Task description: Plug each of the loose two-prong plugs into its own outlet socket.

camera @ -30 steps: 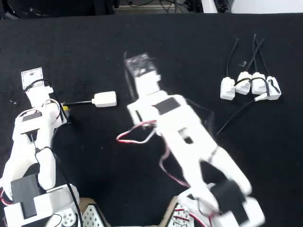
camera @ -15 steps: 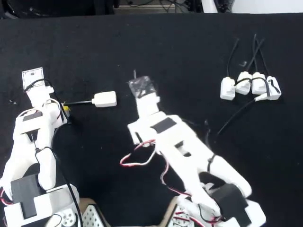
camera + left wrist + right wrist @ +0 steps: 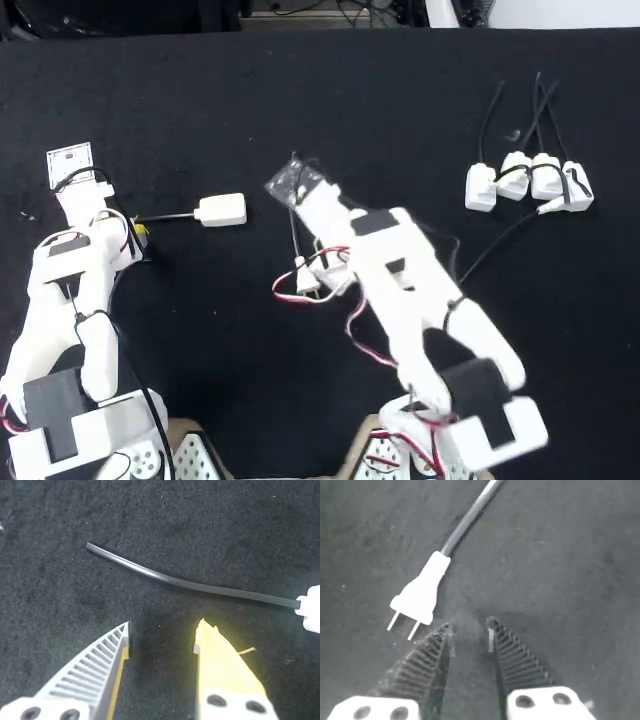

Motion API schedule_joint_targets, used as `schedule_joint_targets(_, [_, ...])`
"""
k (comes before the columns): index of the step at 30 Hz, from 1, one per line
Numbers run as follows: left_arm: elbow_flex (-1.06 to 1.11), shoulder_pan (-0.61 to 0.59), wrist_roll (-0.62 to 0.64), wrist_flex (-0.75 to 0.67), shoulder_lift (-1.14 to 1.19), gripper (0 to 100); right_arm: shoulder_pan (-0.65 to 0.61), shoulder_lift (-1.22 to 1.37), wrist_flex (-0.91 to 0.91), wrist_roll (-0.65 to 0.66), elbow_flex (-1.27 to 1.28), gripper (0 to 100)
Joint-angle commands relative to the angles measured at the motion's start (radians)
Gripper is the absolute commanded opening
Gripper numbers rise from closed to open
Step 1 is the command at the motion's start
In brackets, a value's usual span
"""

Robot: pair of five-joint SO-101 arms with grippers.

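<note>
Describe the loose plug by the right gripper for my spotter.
On the black table, look beside the right gripper near the middle. The plug lies there, flat white on a dark cord. Unlike the blocky white sockets, it shows two bare prongs.

Nothing legible — the white tag (image 3: 68, 160) bears marks too small to read.

Centre frame in the high view, the right gripper (image 3: 295, 184) is a blur, its tips unreadable there. At upper right, a cluster of white connectors (image 3: 528, 180) is too small to tell plugs from sockets. The left arm (image 3: 70, 300) and right arm (image 3: 410, 290) are cropped at the bottom edge. In the left wrist view, a white block (image 3: 312, 614) is cut by the frame edge. In the right wrist view, the cable (image 3: 472, 515) of the plug (image 3: 420, 597) runs out of frame.
</note>
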Motion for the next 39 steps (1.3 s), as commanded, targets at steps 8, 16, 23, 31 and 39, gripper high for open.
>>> schedule_joint_targets(8, [-0.004,0.010,0.003,0.003,-0.014,21,-0.310,0.013,-0.046,-0.186,-0.016,11.3])
schedule_joint_targets(16, [-0.004,0.005,0.003,0.003,-0.014,21,-0.341,0.010,-0.068,-0.092,-0.084,11.4])
schedule_joint_targets(23, [-0.004,0.005,0.003,0.003,-0.014,21,-0.336,0.019,-0.064,0.572,0.018,15.5])
schedule_joint_targets(31, [-0.004,0.005,0.003,0.003,-0.014,21,-0.334,0.015,-0.078,0.810,0.038,15.5])
schedule_joint_targets(39, [-0.004,-0.008,0.006,0.005,-0.014,21,-0.333,0.010,-0.084,0.853,-0.019,15.5])
